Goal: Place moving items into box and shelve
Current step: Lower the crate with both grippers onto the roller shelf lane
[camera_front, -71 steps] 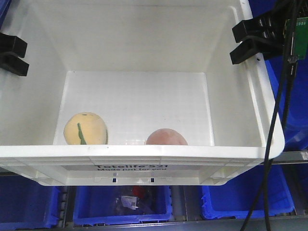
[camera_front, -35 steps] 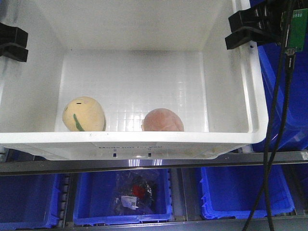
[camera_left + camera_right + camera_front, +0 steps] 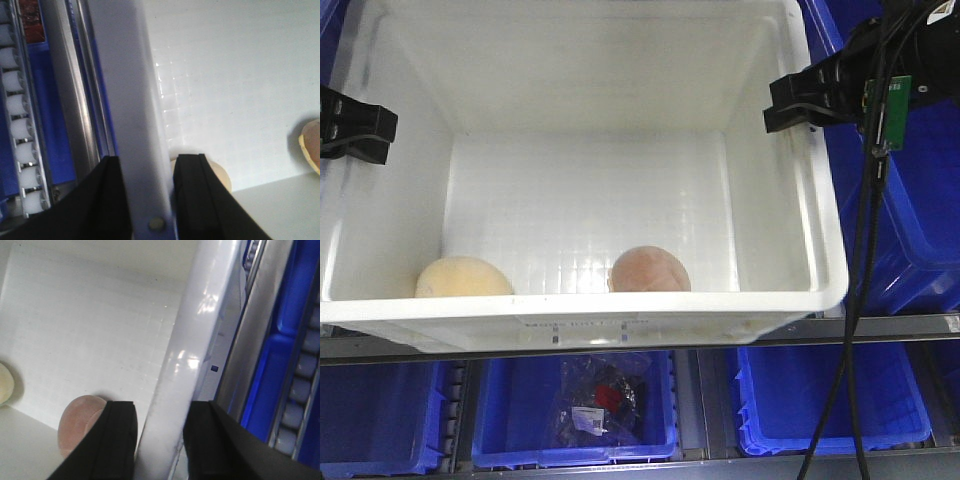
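While the left pincer (image 3: 358, 125) and right pincer (image 3: 807, 103) are pinching opposite walls of the box (image 3: 590, 310), which is carrying both toys (image 3: 463, 277) over the shelf rail (image 3: 880, 327), level, matched travel is keeping it steady.

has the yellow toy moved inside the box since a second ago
Yes. The yellow toy has slid left along the box floor into the near-left corner, farther from the pink toy, and its green stripe no longer shows.
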Available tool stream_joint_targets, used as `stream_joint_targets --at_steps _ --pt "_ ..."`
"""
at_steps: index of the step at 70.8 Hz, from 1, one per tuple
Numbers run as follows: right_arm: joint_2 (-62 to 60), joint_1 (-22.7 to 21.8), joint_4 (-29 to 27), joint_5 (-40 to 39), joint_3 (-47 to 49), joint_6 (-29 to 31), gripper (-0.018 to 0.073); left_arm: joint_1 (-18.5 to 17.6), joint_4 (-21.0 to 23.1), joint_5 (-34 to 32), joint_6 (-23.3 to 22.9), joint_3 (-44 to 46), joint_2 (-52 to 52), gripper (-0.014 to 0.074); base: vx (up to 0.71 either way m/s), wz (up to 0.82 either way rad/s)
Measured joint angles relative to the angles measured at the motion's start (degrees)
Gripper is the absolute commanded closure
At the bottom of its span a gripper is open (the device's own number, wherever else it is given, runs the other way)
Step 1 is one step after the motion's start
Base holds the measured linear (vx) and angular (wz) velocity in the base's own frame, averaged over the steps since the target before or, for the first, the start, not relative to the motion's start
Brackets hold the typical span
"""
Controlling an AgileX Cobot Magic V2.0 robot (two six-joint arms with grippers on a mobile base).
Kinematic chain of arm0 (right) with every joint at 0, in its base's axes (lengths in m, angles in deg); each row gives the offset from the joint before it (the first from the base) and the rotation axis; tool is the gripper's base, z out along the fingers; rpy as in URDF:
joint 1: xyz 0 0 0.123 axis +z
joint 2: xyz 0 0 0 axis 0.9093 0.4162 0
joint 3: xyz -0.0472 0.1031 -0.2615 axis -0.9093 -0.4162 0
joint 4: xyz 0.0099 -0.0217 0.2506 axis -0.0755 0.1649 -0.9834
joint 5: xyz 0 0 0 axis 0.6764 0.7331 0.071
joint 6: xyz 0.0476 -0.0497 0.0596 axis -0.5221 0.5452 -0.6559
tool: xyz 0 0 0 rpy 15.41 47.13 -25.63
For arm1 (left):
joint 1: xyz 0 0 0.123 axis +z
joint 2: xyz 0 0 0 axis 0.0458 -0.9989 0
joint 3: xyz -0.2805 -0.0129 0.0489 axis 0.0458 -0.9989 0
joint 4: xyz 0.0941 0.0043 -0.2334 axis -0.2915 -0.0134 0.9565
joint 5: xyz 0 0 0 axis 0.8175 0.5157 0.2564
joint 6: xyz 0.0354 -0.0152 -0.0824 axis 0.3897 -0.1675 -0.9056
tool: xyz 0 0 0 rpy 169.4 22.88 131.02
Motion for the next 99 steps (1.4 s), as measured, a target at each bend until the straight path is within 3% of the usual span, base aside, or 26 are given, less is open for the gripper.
stream_joint_targets --at_steps 17,30,57,99 --pt "0.72 -0.36 -6.07 -7.26 -0.09 6.42 0.0571 0.51 -1.24 -3.31 0.62 0.00 0.00 0.0613 0.00 0.00" --pt "3.44 -0.46 -8.48 -7.92 -0.09 8.16 0.0571 0.51 -3.48 -4.23 0.68 0.00 0.00 0.0613 0.00 0.00" --pt "5.28 -0.46 -8.93 -9.29 -0.12 8.66 0.0571 0.51 -4.99 -8.48 0.96 -0.07 -1.66 0.0613 0.00 0.00" --pt "8.36 -0.64 -8.58 -9.75 -0.12 9.04 0.0571 0.51 -5.50 -9.82 1.18 -0.11 -7.25 0.0613 0.00 0.00"
